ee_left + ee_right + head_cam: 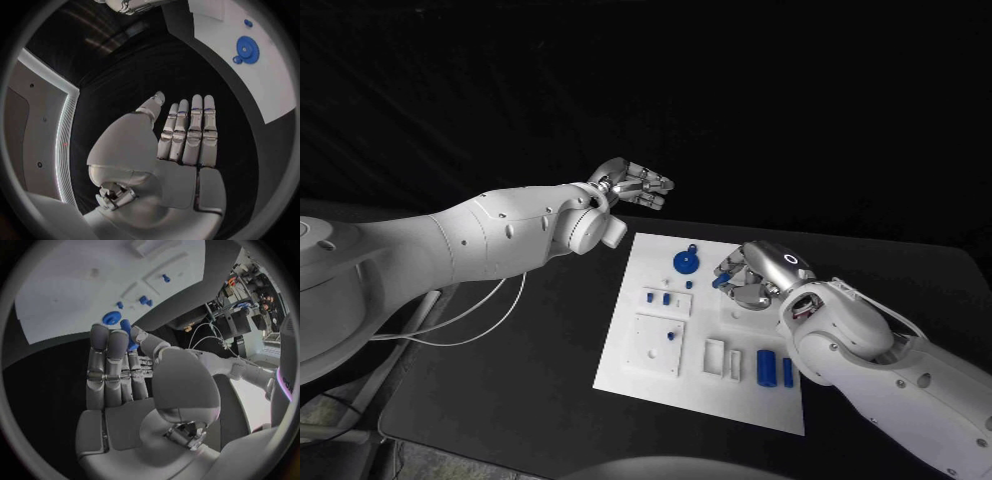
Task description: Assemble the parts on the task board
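Fingers on the left hand [633, 186] are partly curled and close together, holding nothing, up past the far left corner of the task board [629, 365]. On the board near its far edge lies a round blue gear [687, 262]. Just right of the gear, the right hand [754, 277] pinches a small blue part [127, 330] in its fingertips.

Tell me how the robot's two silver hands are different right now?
The left silver hand hangs beyond the white task board, fingers partly curled and holding nothing. The right silver hand is over the board, pinching a small blue part. Both are shiny and sit on white arms.
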